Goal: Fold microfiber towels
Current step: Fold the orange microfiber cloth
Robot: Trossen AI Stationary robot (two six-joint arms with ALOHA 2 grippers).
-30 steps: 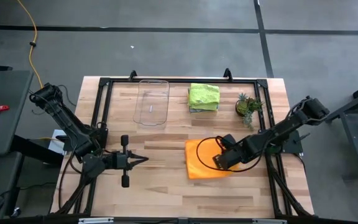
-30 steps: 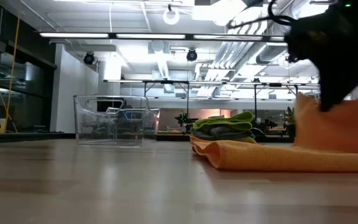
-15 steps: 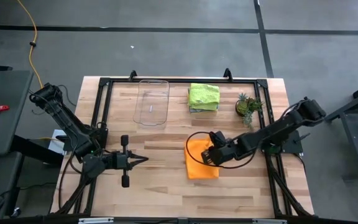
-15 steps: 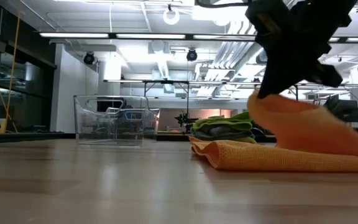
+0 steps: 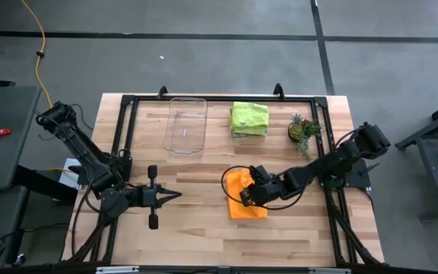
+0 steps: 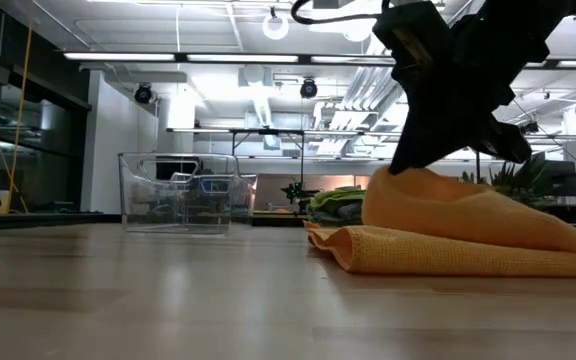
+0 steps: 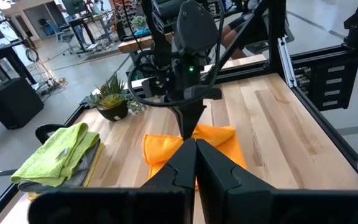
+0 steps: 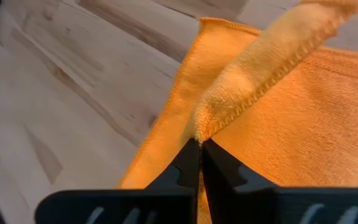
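High view: right gripper point(image 5: 243, 196) pinches the soft orange microfiber towel's point(image 5: 247, 207) hemmed edge (held raised to fold across) mid-table; left gripper point(image 5: 175, 195), fingers together, waits apart.

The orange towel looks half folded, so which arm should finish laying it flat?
The right one. Its tool is already pinched shut on the orange towel, holding an edge lifted over the rest of the cloth. The left tool is shut and empty, well off to the towel's side.
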